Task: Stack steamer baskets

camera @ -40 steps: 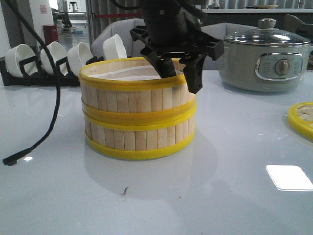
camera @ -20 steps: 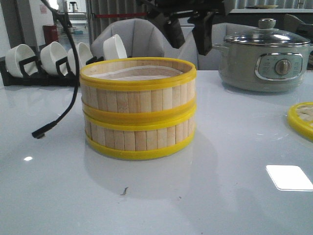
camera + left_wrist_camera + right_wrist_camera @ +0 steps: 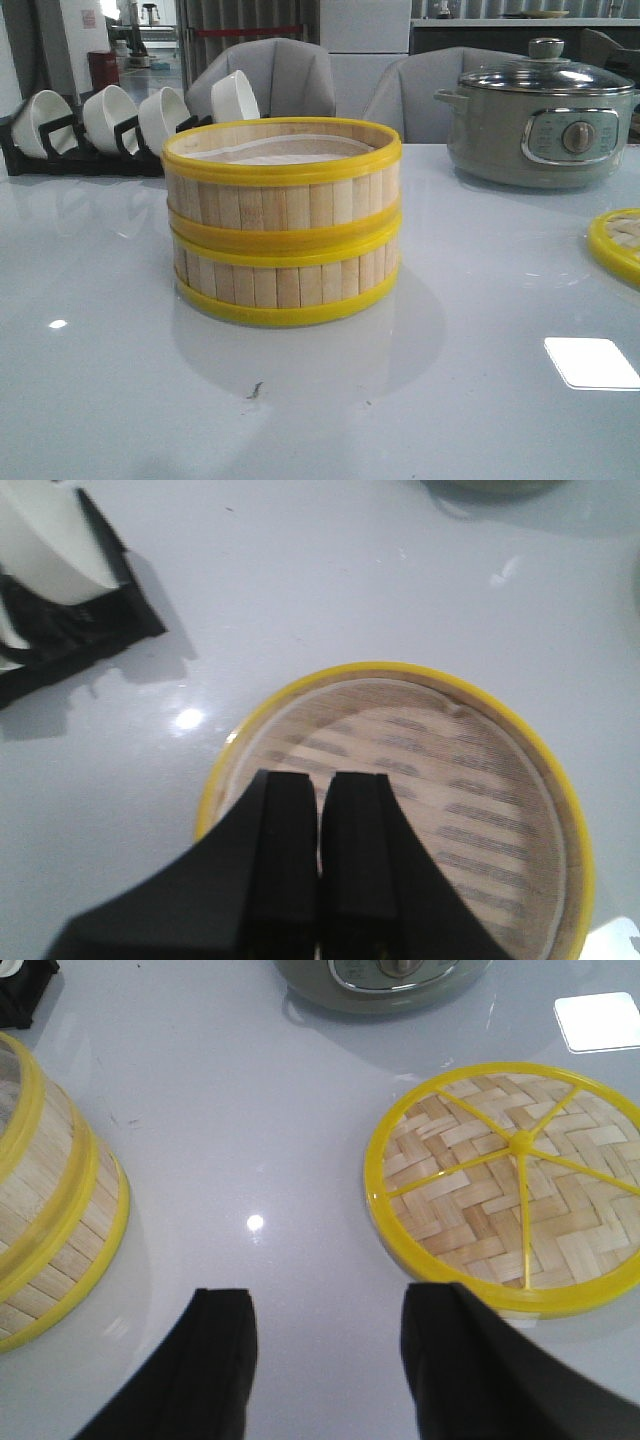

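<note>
On the glossy grey table (image 3: 480,400) two slatted bamboo steamer baskets (image 3: 283,225) with yellow rims sit stacked below the left gripper (image 3: 322,810), fingers pressed together. Beside the right gripper (image 3: 325,1340), fingers spread, lies the woven lid (image 3: 510,1185), partly cut off.

Left tool (image 3: 320,860): black fingers pressed together, nothing held between them. Right tool (image 3: 325,1360): black fingers spread wide apart, empty. Neither arm appears in the front view.
</note>
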`<action>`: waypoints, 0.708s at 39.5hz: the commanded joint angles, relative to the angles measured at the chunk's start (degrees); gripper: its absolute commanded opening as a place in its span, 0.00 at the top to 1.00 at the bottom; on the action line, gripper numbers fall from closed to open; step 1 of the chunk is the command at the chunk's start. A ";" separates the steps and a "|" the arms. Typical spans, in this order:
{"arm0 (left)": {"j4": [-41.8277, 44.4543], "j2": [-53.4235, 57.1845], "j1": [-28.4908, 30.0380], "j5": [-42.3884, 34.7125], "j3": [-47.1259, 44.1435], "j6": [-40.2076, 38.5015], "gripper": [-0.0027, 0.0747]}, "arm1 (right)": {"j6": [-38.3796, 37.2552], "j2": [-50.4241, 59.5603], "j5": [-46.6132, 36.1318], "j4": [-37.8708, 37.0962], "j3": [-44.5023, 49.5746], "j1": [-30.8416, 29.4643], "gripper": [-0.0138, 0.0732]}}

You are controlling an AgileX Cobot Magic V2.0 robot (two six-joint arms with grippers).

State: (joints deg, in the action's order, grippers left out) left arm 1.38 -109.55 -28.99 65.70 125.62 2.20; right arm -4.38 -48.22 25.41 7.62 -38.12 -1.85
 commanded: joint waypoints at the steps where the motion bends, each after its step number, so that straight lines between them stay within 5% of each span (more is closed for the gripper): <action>1: 0.04 6.83 3.18 -0.98 1.77 -0.42 0.84 | 0.09 0.28 -3.68 0.12 -1.93 -0.04 0.33; 12: -0.09 20.19 8.99 -1.43 -7.87 -0.42 0.84 | 0.09 0.28 -3.68 0.12 -1.93 -0.04 0.33; 28: -1.00 46.77 12.18 -13.19 -40.49 -1.51 0.84 | 0.09 0.28 -3.31 0.12 -1.93 0.01 0.33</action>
State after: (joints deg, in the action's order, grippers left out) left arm 1.03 -68.87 -16.94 59.42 89.33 2.07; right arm -4.38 -48.22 25.67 7.62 -38.12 -1.85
